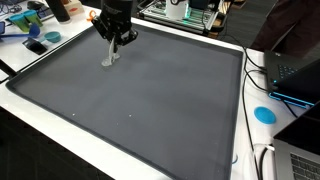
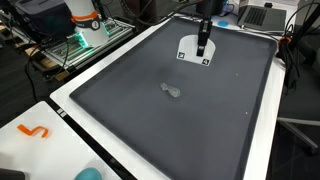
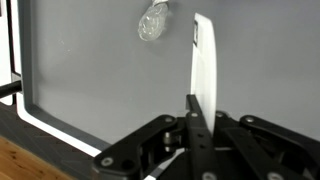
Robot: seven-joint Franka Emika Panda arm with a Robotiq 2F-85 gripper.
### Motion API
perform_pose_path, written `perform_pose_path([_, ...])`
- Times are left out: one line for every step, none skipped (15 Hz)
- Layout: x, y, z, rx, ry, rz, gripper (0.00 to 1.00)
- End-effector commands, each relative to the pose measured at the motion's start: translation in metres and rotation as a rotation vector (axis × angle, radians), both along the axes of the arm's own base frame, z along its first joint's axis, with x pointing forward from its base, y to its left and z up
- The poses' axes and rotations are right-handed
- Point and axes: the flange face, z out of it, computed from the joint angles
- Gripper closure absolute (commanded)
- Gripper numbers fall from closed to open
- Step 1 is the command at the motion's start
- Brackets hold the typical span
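Observation:
My gripper (image 3: pixel 192 100) is shut on a thin white card (image 3: pixel 205 55), which I see edge-on in the wrist view, standing up from between the fingers. In both exterior views the gripper (image 1: pixel 113 42) (image 2: pixel 202 45) hangs over the far part of a large dark grey mat (image 1: pixel 150 100) (image 2: pixel 190 120). The card (image 2: pixel 197 52) shows as a white sheet with dark corner marks, held well above the mat. A small clear crumpled object (image 3: pixel 152 22) (image 2: pixel 172 91) lies on the mat apart from the card.
The mat has a raised dark rim (image 1: pixel 60 108) on a white table. A blue disc (image 1: pixel 264 114), a laptop (image 1: pixel 300 75) and cables sit beside it. An orange hook (image 2: pixel 34 131) lies on the table corner; equipment (image 2: pixel 85 20) and another laptop (image 2: pixel 262 14) stand beyond.

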Motion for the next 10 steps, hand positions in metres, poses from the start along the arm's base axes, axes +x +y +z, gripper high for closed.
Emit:
perform_pose_path([0.006,-0.007,0.0,0.026,-0.022,-0.007,0.99])
perform_pose_path([0.006,-0.009,0.002,0.04,-0.031,-0.001,0.99])
perform_pose_path([0.008,-0.013,0.004,0.049,-0.041,-0.011,0.99])
perform_pose_path([0.008,-0.016,0.007,0.07,-0.049,-0.017,0.99])
perform_pose_path([0.009,-0.019,0.008,0.082,-0.057,-0.026,0.99])
perform_pose_path([0.01,-0.022,0.01,0.097,-0.062,-0.034,0.99])
perform_pose_path([0.012,-0.027,0.012,0.108,-0.068,-0.04,0.99])
perform_pose_path([0.013,-0.03,0.014,0.118,-0.071,-0.048,0.99])
perform_pose_path([0.014,-0.034,0.015,0.129,-0.075,-0.051,0.99])
perform_pose_path([0.015,-0.038,0.016,0.137,-0.079,-0.055,0.99])
